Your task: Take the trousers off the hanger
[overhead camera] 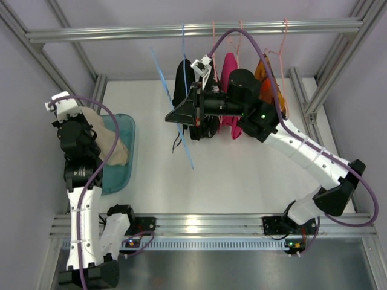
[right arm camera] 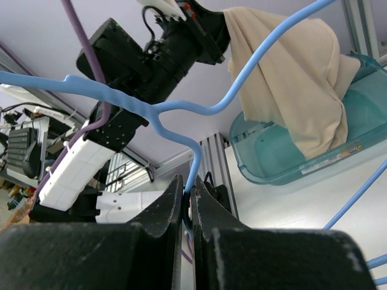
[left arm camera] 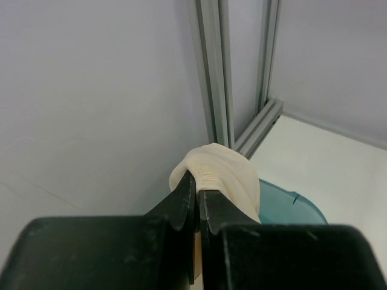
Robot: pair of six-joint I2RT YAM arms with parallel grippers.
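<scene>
The beige trousers (overhead camera: 112, 145) hang bunched from my left gripper (overhead camera: 83, 118) over the teal bin (overhead camera: 121, 175). In the left wrist view my left gripper (left arm camera: 198, 192) is shut on a fold of the trousers (left arm camera: 227, 172). My right gripper (overhead camera: 173, 116) is shut on the light-blue wire hanger (overhead camera: 164, 81), which is bare and held slanted over the table, apart from the trousers. In the right wrist view my right gripper (right arm camera: 189, 183) pinches the hanger (right arm camera: 181, 109) wire, with the trousers (right arm camera: 290, 78) beyond it draping into the bin (right arm camera: 272, 154).
A black garment (overhead camera: 184, 81), a pink one (overhead camera: 228, 72) and an orange one (overhead camera: 266, 84) hang on hangers from the metal rail (overhead camera: 193, 29) at the back, right behind my right wrist. Frame posts stand at both back corners.
</scene>
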